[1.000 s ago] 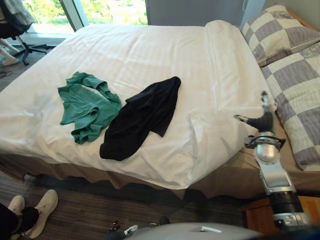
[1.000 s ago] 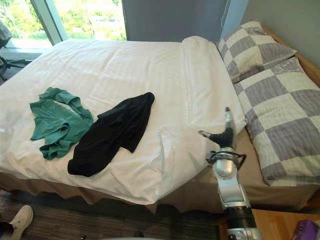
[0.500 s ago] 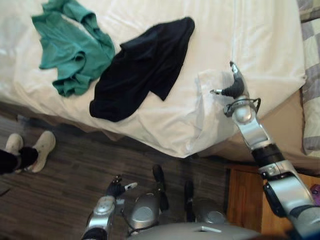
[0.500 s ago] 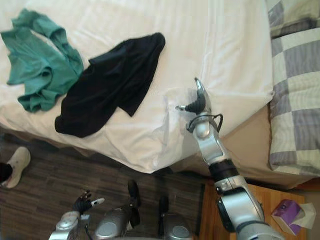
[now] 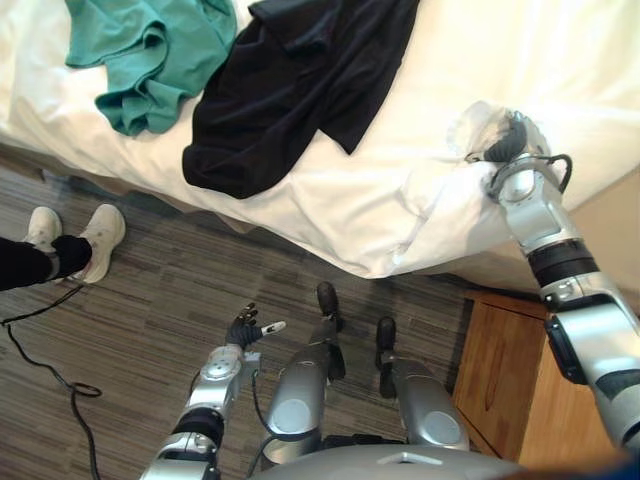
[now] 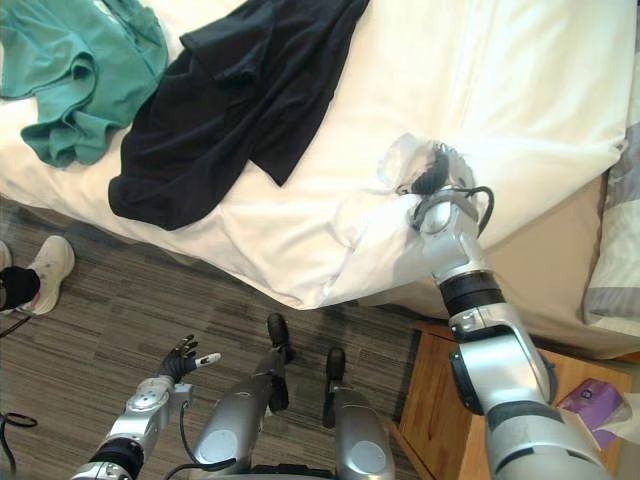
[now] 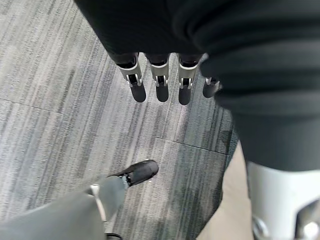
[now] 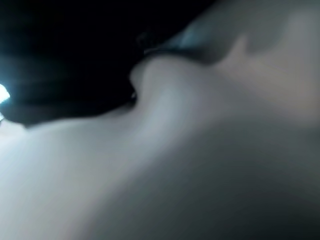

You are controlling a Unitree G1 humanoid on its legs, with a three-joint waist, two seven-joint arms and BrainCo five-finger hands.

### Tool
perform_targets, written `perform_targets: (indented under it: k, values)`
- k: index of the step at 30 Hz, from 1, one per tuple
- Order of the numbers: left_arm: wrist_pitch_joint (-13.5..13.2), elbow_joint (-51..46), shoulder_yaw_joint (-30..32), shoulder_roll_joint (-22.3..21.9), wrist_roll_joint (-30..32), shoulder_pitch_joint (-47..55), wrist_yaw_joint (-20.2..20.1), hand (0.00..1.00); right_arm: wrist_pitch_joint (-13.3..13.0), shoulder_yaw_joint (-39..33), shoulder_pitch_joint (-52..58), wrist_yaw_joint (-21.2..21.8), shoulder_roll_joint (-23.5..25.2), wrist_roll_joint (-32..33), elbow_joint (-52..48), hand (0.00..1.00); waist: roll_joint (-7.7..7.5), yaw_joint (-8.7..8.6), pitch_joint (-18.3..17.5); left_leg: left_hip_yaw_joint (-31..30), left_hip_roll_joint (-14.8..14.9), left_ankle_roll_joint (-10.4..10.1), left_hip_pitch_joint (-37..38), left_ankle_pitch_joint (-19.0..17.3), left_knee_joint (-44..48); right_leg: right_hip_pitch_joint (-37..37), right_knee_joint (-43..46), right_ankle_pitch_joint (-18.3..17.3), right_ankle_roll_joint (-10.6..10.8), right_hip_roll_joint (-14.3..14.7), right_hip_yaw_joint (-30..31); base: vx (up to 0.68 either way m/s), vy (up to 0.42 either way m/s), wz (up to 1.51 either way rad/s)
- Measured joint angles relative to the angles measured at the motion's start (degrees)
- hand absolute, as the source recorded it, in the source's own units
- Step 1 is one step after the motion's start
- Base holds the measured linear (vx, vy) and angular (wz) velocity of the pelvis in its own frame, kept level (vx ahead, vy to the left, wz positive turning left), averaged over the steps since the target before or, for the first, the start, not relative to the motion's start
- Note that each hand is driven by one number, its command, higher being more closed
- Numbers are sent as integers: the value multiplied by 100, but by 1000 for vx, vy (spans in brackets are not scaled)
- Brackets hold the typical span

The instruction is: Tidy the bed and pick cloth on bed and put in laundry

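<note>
A green cloth (image 5: pixel 150 50) lies crumpled on the white duvet (image 5: pixel 330 200) near the bed's front edge. A black cloth (image 5: pixel 290 90) is spread just to its right, touching it. My right hand (image 5: pixel 507 150) is buried in the duvet's folded-back corner (image 6: pixel 400 165), and the white fabric bunches up around it. In the right wrist view that fabric (image 8: pixel 200 165) presses close against the camera. My left hand (image 5: pixel 245 328) hangs low over the floor, away from the bed, with straight fingers (image 7: pixel 159 85) that hold nothing.
A person's white shoes (image 5: pixel 75 235) stand on the grey wood-look floor by the bed's left front. A wooden nightstand (image 5: pixel 500 400) sits at the lower right with a purple tissue box (image 6: pixel 590 405) on it. A checked pillow (image 6: pixel 620 270) lies at the right.
The camera has tilted down toward the floor. My right hand has pushed into the duvet's folded corner, which now bunches around it. My left hand now shows low by the floor.
</note>
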Motion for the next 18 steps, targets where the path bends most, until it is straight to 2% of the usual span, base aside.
perform_targets:
  k: [3,5,7,9,10,12,13,15,17,18]
  values:
    - [44,0,-89,51,-67,-82,-44,0,27,18,-129,32,-3,37,271,100,0,6,0,-20,-1,-8,-6,9,0,5,1,-16,0,0,-26,30,-19,6]
    - [50,-1,-111,68,-65,-114,-139,0,27,17,-151,-68,-4,296,359,100,0,8,0,-25,0,-12,-4,13,1,12,0,-22,-6,0,-37,37,-19,4]
    - [70,-71,-118,69,-62,-114,-201,0,27,-58,-69,-361,-2,909,370,100,-1,7,0,0,5,-12,11,14,1,23,-8,-22,-6,1,-36,45,-21,-1]
    - [85,-220,-111,59,-56,-95,-215,0,-3,-487,314,-713,42,1699,107,100,-16,23,3,76,13,17,120,35,2,89,-30,-20,-7,1,5,51,-18,-9]
    - [86,-229,-100,57,-55,-82,-215,0,-16,-594,447,-774,69,1857,23,100,-29,26,7,99,13,18,176,35,2,144,-48,-19,-7,-1,27,55,-16,-16]
    - [86,-430,-20,45,58,93,-212,0,-299,-999,1176,-1171,154,2608,-469,100,-77,-11,-8,143,14,-25,392,-17,1,352,-93,-13,-2,-1,89,51,-17,-17]
    - [80,-481,15,44,74,150,-211,0,-378,-1175,1379,-1259,221,2783,-631,100,-107,-16,-25,176,21,-36,426,-29,1,376,-99,-13,-2,2,119,49,-24,-28]
    - [75,-584,158,35,197,382,-211,0,-678,-1691,1989,-1506,544,3464,-1094,100,-233,-44,-96,295,44,-88,523,-68,1,435,-126,-7,9,17,246,59,-42,-31]
    - [59,-630,289,-89,209,689,-225,0,-1000,-2306,3030,-1668,854,4245,-1688,100,-351,-208,-265,277,52,-113,588,-86,1,525,-125,-6,27,31,277,74,-45,-11]
    - [59,-633,322,-116,208,759,-234,0,-1068,-2450,3279,-1677,927,4362,-1784,100,-388,-245,-307,281,56,-118,608,-89,1,539,-124,-4,37,34,287,80,-38,-6]
